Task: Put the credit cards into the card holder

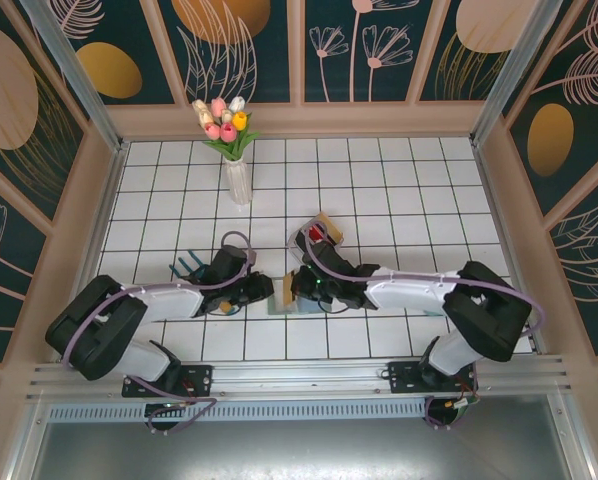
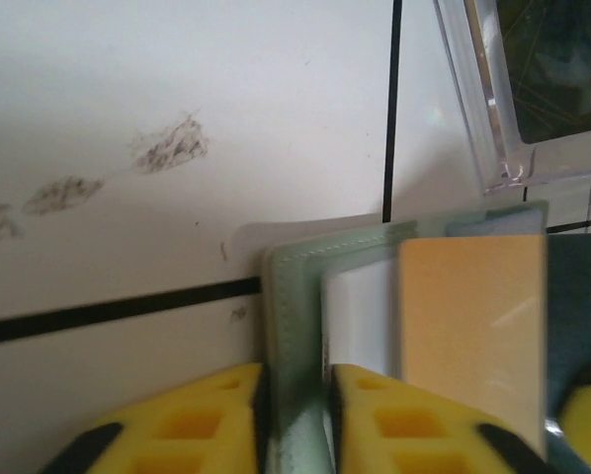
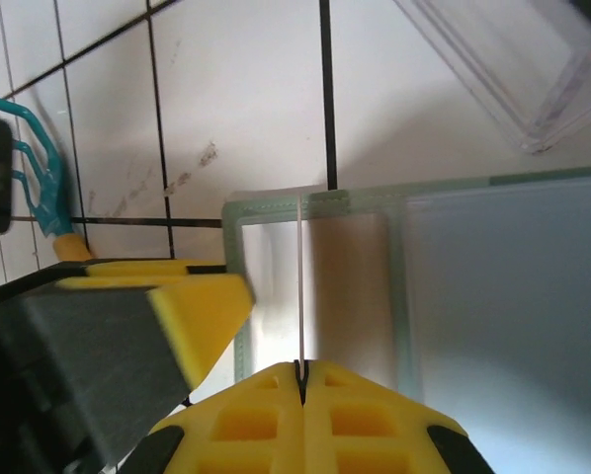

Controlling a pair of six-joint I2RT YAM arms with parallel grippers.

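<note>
Where your two arms meet, close to the near edge of the desk (image 1: 399, 190) and about midway between its left and right edges, you have the card holder (image 1: 279, 308) lying open on the tiles. Your left hand (image 1: 257, 290) reaches it from the left. On its wrist camera the yellow fingers (image 2: 207, 415) are closing on the holder's stitched sage-green border, not yet pinching that edge. Your right hand (image 1: 297, 288) comes in from the right, its fingers pressed together on a tan card (image 2: 468, 336). The card stands on edge over the holder's inner pockets. From the right wrist you see it edge-on, a thin line running from the fingertips to the holder's far border. You cannot tell whether its leading edge sits inside a pocket. The two hands are just beside each other over the holder.

For room, mind the clear box (image 1: 322, 232) just beyond the right hand, its corner near the holder's far border. A teal fork (image 1: 186, 265) lies just beyond the left hand. The vase of tulips (image 1: 237, 170) stands well apart toward the far edge, left of centre. Bare tiles stretch toward the far right corner and along the right edge.
</note>
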